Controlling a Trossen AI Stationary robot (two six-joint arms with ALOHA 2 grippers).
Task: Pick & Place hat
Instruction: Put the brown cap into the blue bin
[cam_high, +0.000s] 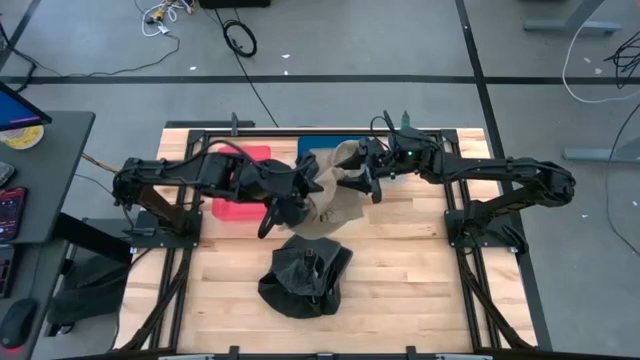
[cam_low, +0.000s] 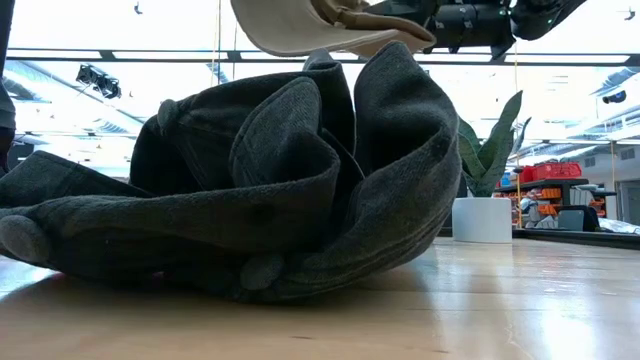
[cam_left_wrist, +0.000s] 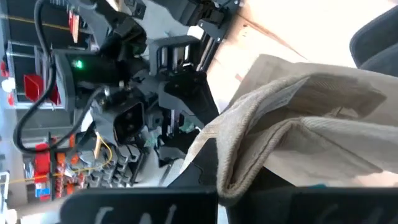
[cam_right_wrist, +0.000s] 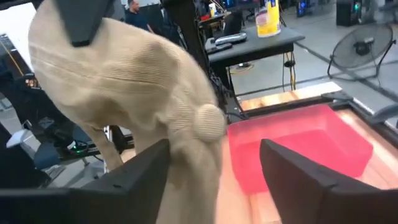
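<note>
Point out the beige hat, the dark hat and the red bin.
beige hat (cam_high: 335, 190), high view, on its crown between the arms.
dark hat (cam_high: 305, 277), high view, middle of the crumpled fabric on the table.
red bin (cam_right_wrist: 298, 140), right wrist view, on its inner floor.

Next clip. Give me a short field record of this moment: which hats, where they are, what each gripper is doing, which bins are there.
tan hat: lifted off the table, between both arms
dark hat: crumpled on the wooden table, untouched
left gripper: shut on the tan hat's edge
right gripper: fingers apart at the tan hat, grip unclear
red bin: behind the left arm
blue bin: at the far edge, mostly hidden
</note>
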